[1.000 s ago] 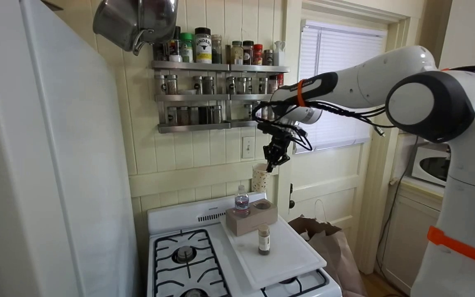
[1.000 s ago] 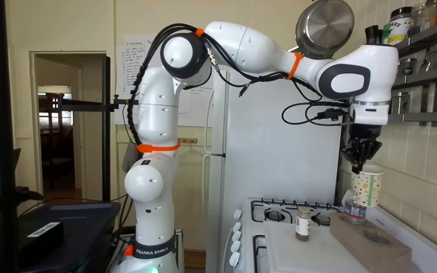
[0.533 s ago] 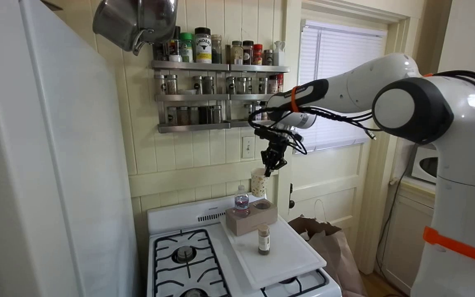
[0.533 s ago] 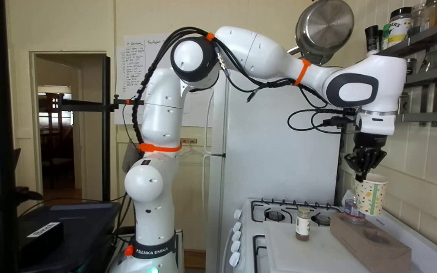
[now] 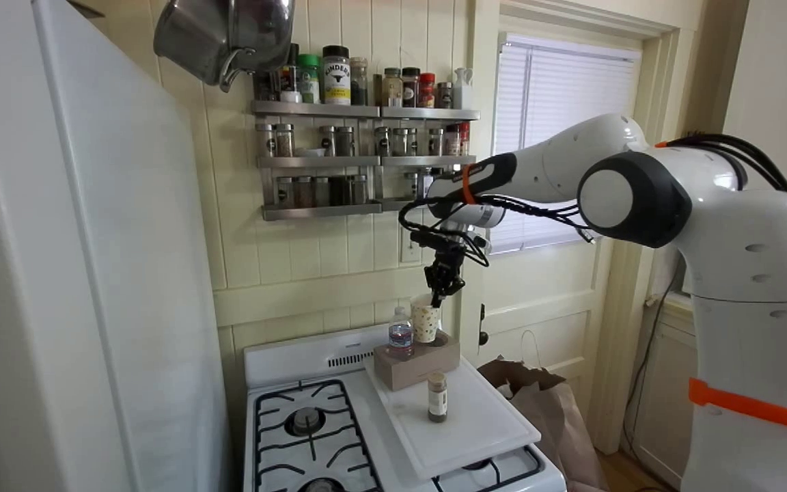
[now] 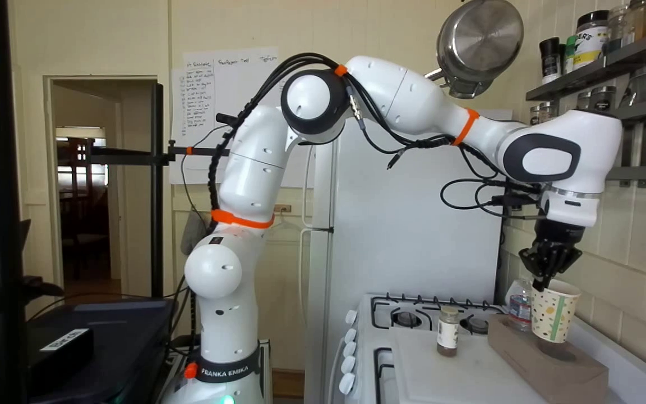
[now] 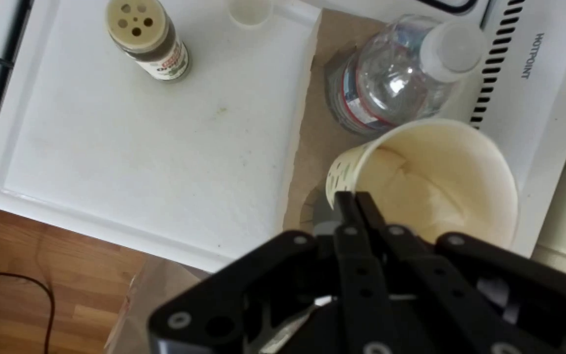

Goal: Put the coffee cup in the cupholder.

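Observation:
The coffee cup, cream with coloured specks, shows in both exterior views and the wrist view. My gripper is shut on the near side of its rim, one finger inside and one outside, also in the wrist view. The cup hangs roughly upright, slightly tilted. The cupholder is a tan cardboard box with round holes. The cup's base is just above its free hole, shifted towards the bottle; the cup partly covers that hole.
A clear water bottle stands in the cupholder's far hole, close beside the cup. A spice shaker stands on the white board. The wall is close behind.
The arm has reached outward and lowered. The cup, held throughout, has come down from well above the cupholder to just over it, and moved slightly closer to the bottle.

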